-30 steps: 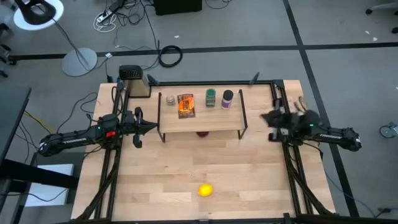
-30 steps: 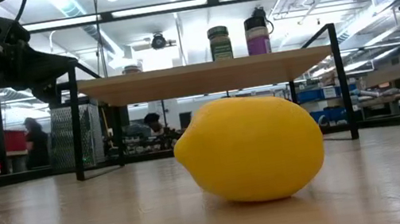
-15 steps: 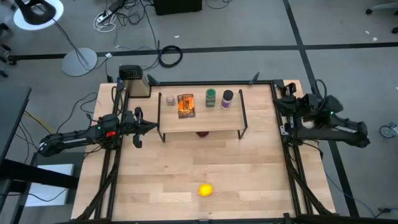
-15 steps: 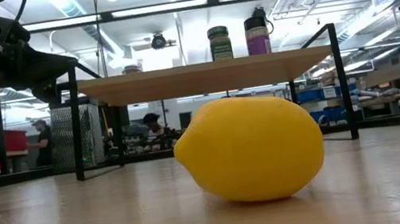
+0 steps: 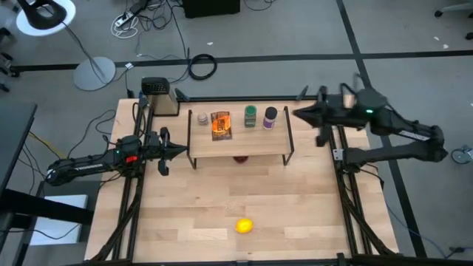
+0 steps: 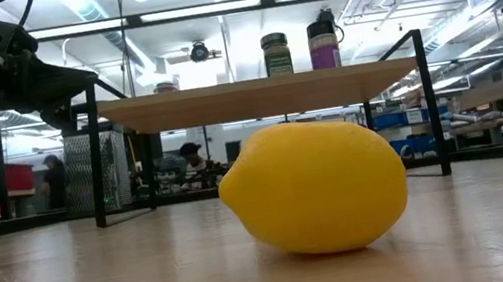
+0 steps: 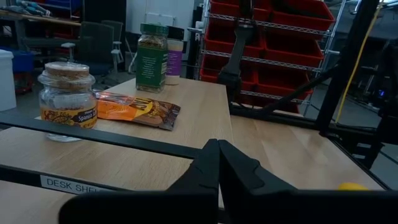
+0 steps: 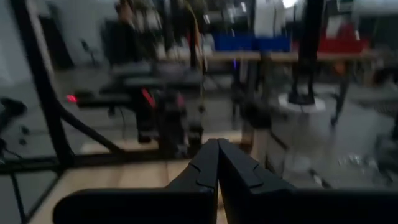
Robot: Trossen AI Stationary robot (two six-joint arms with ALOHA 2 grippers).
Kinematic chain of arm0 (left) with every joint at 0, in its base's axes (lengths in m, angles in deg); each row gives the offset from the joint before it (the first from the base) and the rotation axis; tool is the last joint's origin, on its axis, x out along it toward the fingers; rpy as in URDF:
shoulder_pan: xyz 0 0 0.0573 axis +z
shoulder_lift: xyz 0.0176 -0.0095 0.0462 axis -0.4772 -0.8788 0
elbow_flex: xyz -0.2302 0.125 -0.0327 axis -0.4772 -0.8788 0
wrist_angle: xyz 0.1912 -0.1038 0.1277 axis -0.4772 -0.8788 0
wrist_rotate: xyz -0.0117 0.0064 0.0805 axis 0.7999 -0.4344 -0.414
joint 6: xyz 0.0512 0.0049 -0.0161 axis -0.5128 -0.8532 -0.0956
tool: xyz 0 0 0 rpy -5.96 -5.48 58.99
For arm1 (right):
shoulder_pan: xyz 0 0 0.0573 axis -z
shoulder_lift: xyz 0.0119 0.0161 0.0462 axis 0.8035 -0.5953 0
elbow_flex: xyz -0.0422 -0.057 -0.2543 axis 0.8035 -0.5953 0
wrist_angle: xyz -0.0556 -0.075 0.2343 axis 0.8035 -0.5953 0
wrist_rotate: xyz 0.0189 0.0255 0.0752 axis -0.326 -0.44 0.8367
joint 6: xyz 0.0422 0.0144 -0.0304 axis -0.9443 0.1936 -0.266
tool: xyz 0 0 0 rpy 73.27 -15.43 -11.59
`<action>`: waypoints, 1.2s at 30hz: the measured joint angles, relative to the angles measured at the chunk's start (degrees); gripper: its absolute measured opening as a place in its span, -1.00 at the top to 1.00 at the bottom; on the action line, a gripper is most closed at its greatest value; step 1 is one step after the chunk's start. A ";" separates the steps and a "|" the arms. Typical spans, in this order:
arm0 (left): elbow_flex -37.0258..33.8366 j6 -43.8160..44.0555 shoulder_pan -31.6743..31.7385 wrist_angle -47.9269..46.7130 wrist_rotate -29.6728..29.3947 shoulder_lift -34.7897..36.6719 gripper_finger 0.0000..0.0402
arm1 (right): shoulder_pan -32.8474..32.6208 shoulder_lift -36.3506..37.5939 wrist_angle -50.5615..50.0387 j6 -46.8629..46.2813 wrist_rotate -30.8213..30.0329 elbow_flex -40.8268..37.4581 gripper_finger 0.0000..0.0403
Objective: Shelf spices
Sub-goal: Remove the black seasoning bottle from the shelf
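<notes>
Your low wooden-topped shelf on thin black legs (image 5: 238, 139) carries all four spices in a row: pale beige jar (image 5: 202, 118), flat orange packet (image 5: 221, 124), green jar (image 5: 251, 114), purple black-lidded jar (image 5: 270, 117). The left pincer (image 5: 179, 151), clenched empty, waits beside the shelf's left end; the right pincer (image 5: 298, 113), likewise clenched, hangs off its right end. A yellow lemon (image 5: 244, 225) lies on the light wooden tabletop (image 5: 295, 214).

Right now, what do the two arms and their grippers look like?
Both arms are dark, slim and jointed. The left gripper tapers to a point, with a red-orange mark on the arm behind it; its fingers are matte black wedges. The right gripper is likewise dark and pointed, with a small green light on the arm behind it. Black cables trail off the table behind the left arm.
</notes>
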 joint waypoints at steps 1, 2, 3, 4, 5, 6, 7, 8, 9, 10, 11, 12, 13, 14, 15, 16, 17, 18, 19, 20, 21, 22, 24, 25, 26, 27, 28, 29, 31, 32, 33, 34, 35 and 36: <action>-0.01 0.00 0.00 0.02 0.00 0.00 0.96 | 0.00 -1.92 -0.27 -0.02 -0.88 0.68 0.96; 0.01 0.00 -0.02 0.02 0.00 0.00 0.96 | -0.02 -3.66 -0.20 0.00 -1.87 1.12 0.96; 0.00 0.00 -0.01 0.00 0.00 0.00 0.96 | -0.01 -5.28 0.51 0.38 -2.88 1.33 0.96; -0.01 0.00 -0.01 0.02 0.00 0.00 0.96 | 0.00 -6.74 1.63 1.45 -3.99 1.45 0.96; 0.00 -0.01 -0.01 0.02 0.00 0.00 0.96 | 0.00 -7.96 3.03 2.99 -5.17 1.49 0.96; -0.01 -0.01 -0.01 0.02 0.00 0.00 0.96 | 0.00 -9.03 4.10 4.62 -6.19 1.53 0.96; -0.01 0.00 0.00 0.02 0.00 0.00 0.96 | 0.00 -10.02 5.43 6.23 -7.06 1.53 0.96; -0.01 0.00 -0.02 0.02 0.00 0.00 0.96 | 0.00 -10.92 6.64 7.50 -7.67 1.57 0.96; 0.01 0.00 0.00 0.02 0.00 0.00 0.96 | 0.00 -11.70 7.38 8.09 -8.41 1.57 0.96; 0.01 -0.02 0.00 0.02 0.00 0.00 0.96 | 0.00 -12.38 7.94 8.41 -9.24 1.57 0.96; 0.00 0.00 -0.02 0.04 0.00 0.00 0.96 | 0.00 -12.97 8.26 8.88 -9.98 1.57 0.96; 0.01 0.00 -0.01 0.04 0.00 0.00 0.96 | 0.00 -13.47 8.35 9.79 -10.49 1.57 0.96; -0.01 0.00 0.00 0.05 0.00 0.00 0.96 | 0.00 -13.87 8.30 10.60 -10.69 1.57 0.96; -0.01 0.00 0.00 0.04 0.00 0.00 0.96 | 0.00 -14.21 8.25 11.07 -10.75 1.57 0.96; 0.00 0.00 -0.01 0.04 0.00 0.00 0.96 | 0.00 -14.52 8.24 11.17 -10.76 1.57 0.96; -0.01 0.00 0.00 0.04 0.00 0.00 0.96 | 0.00 -14.83 8.26 11.08 -10.81 1.57 0.96; -0.01 0.00 -0.02 0.06 0.00 0.00 0.96 | 0.00 -15.06 8.22 10.78 -10.83 1.57 0.96; 0.01 0.00 -0.02 0.04 0.00 0.00 0.96 | 0.00 -15.22 7.81 10.60 -10.83 1.57 0.96; -0.01 0.00 -0.01 0.06 0.00 0.00 0.96 | 0.00 -15.24 7.05 10.56 -10.83 1.57 0.96; -0.01 0.00 -0.01 0.04 0.00 0.00 0.96 | 0.00 -15.22 5.96 10.52 -10.83 1.57 0.96; -0.01 0.00 -0.01 0.06 0.00 0.00 0.96 | 0.00 -15.22 5.01 10.47 -10.84 1.57 0.96; -0.01 0.00 0.00 0.04 0.00 0.00 0.96 | 0.00 -15.22 4.03 10.35 -10.93 1.57 0.96; -0.01 0.00 -0.02 0.04 0.00 0.00 0.96 | -0.01 -15.06 1.52 10.26 -12.38 1.57 0.96; -0.01 -0.01 0.00 0.05 0.00 0.00 0.96 | 0.00 -14.94 0.33 10.13 -13.67 1.57 0.96; 0.01 0.00 -0.02 0.04 0.00 0.00 0.96 | 0.00 -14.79 -0.87 9.76 -15.16 1.57 0.95; -0.01 -0.02 0.00 0.04 0.00 0.00 0.96 | 0.00 -14.70 -2.14 9.10 -16.71 1.57 0.94; -0.01 0.00 -0.02 0.04 0.00 0.00 0.96 | 0.02 -14.68 -3.40 8.42 -17.88 1.57 0.92; -0.01 0.00 -0.01 0.04 0.00 0.00 0.96 | 0.20 -14.67 -4.58 7.97 -18.39 1.57 0.89; 0.00 0.00 -0.02 0.04 0.00 0.00 0.96 | 0.66 -14.69 -5.88 7.08 -18.59 1.57 0.79; 0.00 0.00 -0.02 0.04 0.00 0.00 0.96 | 0.97 -14.69 -6.07 6.83 -18.57 1.57 0.73; 0.01 0.00 -0.01 0.04 0.00 0.00 0.96 | 1.23 -14.69 -6.37 6.73 -18.52 1.59 0.65; -0.01 0.00 -0.02 0.04 0.00 0.00 0.96 | 1.52 -14.69 -6.75 6.69 -18.43 1.59 0.57; -0.01 0.00 0.00 0.04 0.00 0.00 0.96 | 1.80 -14.71 -7.08 6.44 -18.30 1.59 0.48; -0.01 0.00 0.00 0.04 0.00 0.00 0.96 | 2.10 -14.74 -7.11 5.90 -18.23 1.59 0.38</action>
